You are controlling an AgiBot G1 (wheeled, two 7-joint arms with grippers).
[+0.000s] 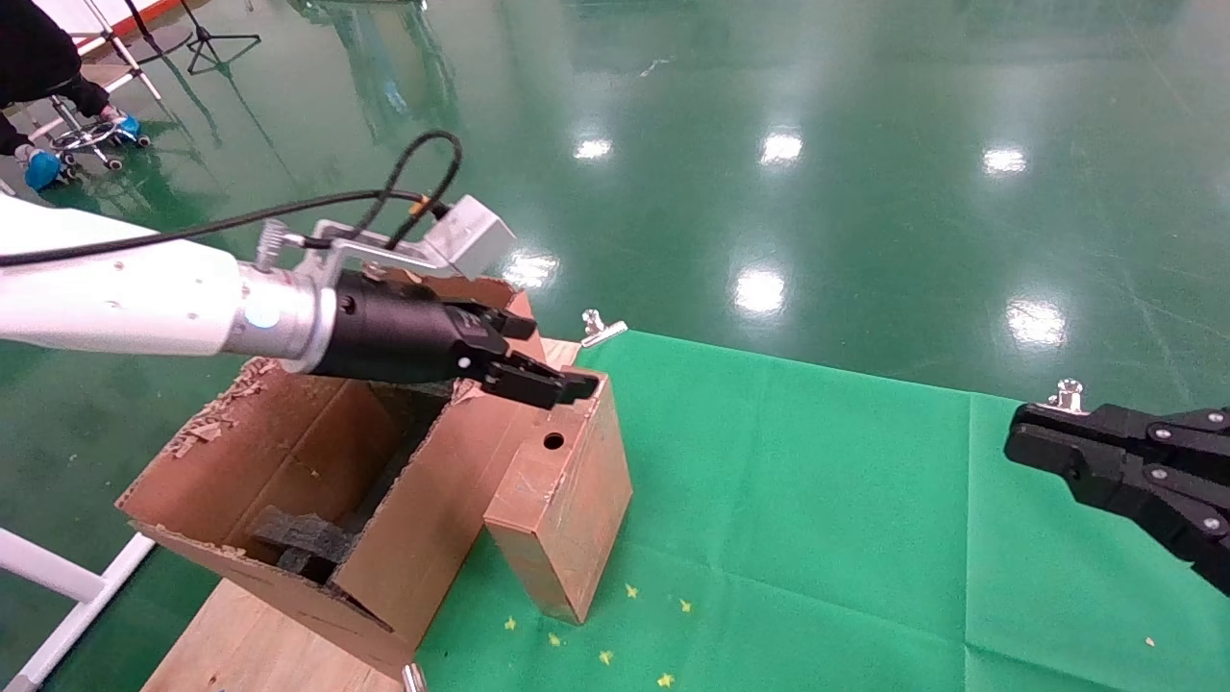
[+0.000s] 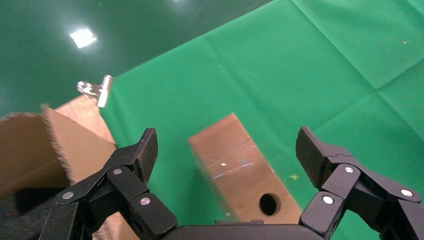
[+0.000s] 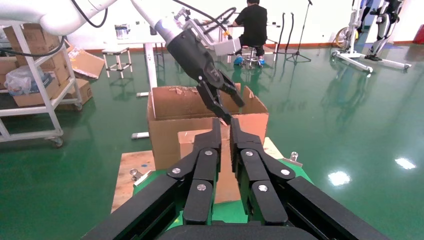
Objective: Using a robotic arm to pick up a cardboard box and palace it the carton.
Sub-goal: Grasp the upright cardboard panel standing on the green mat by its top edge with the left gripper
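Left gripper (image 1: 538,370): black linked-finger claw on the white robotic arm (image 1: 115,298); fingers spread wide apart, holding nothing, poised over the top face of the cardboard box. Judged status: pick not yet made; lift and placing both outstanding.

Tabletop: green cloth (image 1: 817,500), matte, creased, flecked with small yellow specks; bare wooden board (image 1: 250,639) showing at its 7 o'clock corner.

Carton (image 1: 288,490): large brown corrugated carton at 9 o'clock on the table, open-topped, flaps upright with ragged torn edges, black foam pieces (image 1: 303,543) inside.

Cardboard box (image 1: 562,500): small closed oblong, brown, glossy taped faces with scuffs, one round hole in the top face; it stands on the cloth outside the carton, hard against the carton's 3 o'clock wall, whether touching I cannot tell.

Right gripper (image 3: 225,135): all-black, fingers pressed together, empty, parked at 3 o'clock, well apart from the box.

Metal clamp (image 1: 601,327): small, silver, at the cloth's 12 o'clock edge.
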